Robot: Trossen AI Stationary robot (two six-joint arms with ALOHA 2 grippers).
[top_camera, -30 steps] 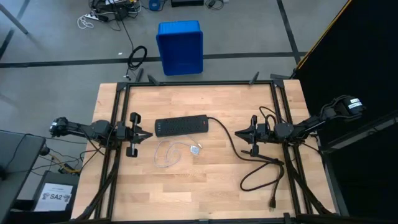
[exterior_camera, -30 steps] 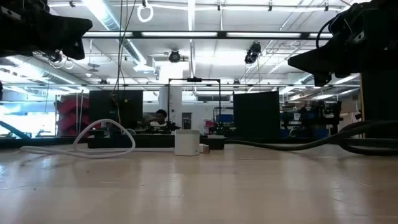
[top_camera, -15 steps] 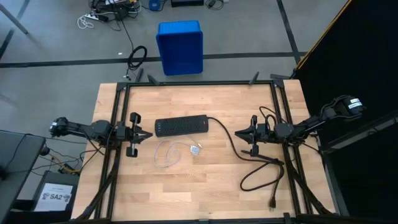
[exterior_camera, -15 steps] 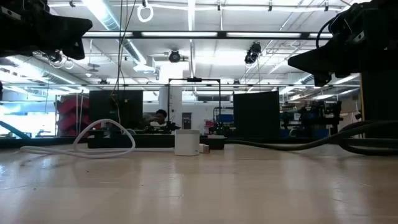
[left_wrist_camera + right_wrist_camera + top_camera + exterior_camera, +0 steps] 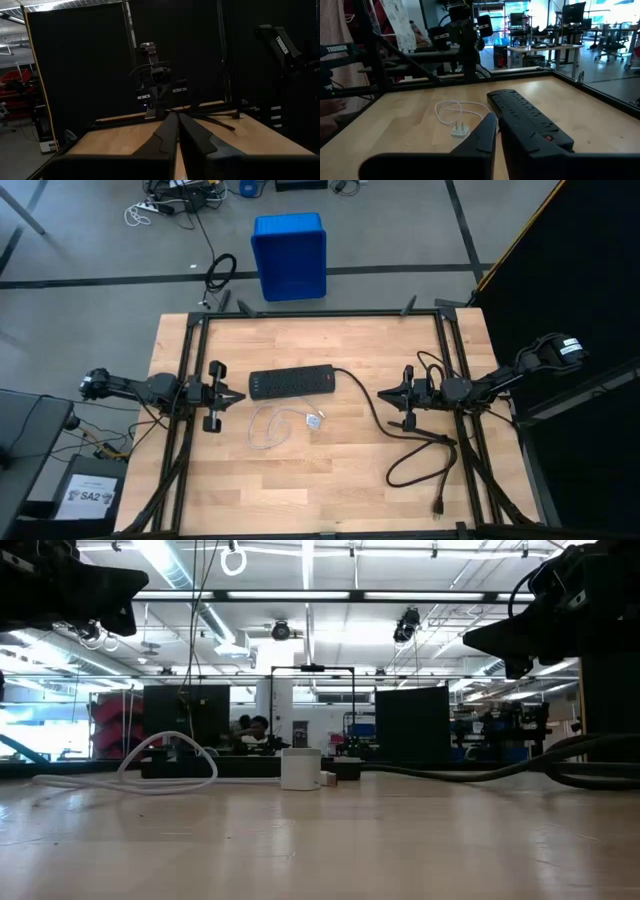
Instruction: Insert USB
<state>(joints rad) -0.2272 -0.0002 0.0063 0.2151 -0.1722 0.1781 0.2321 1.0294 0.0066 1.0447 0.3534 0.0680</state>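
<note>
The USB cable (image 5: 265, 425) lies looped at frame centre, just below the black power strip (image 5: 291, 383), its end beside the white adapter (image 5: 315, 421). Left gripper (image 5: 236, 396) and right gripper (image 5: 384, 393) hover pinched closed, holding nothing. A thin, limp loop could slide or snag if pinched away from the plug.

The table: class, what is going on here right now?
Nothing is being handled yet. The left gripper and right gripper hang at opposite sides of the table, jaws shut and empty. Between them lie the power strip, the looped USB cable and a white adapter, all untouched.
</note>
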